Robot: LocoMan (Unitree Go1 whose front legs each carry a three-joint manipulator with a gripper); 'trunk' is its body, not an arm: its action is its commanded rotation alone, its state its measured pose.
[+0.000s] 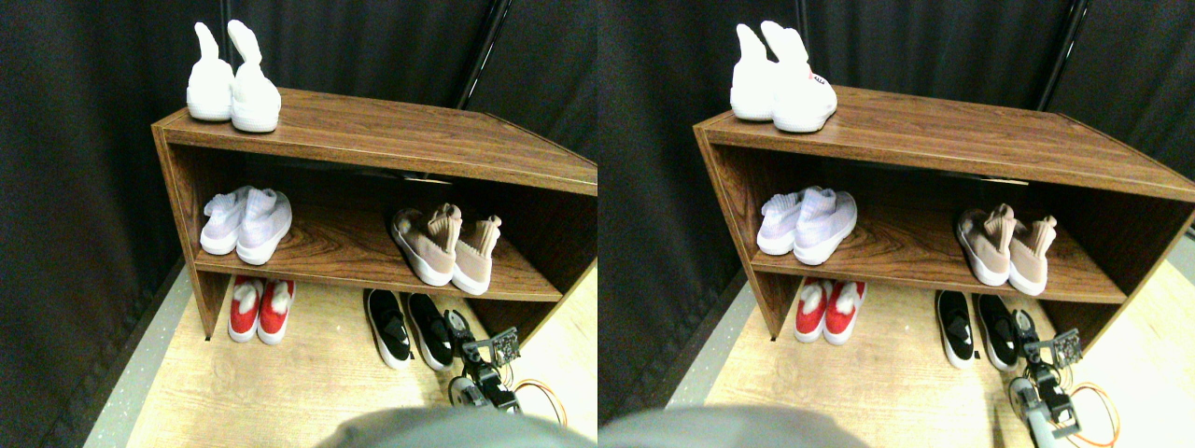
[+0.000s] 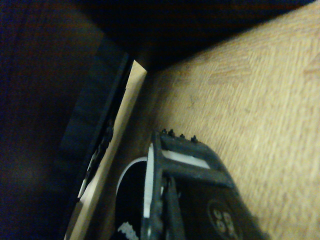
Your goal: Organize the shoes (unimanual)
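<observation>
Beige-tan shoes paired on the middle shelf at right, right gripper low beside black sneakers on the floor, finger state unclear.

Dark-framed pincer, orange cable

The shoes sit on the shelf's right side.

Right gripper partly overlaps a black shoe; its gap is unreadable; the wrist view is dark and blurred
</observation>
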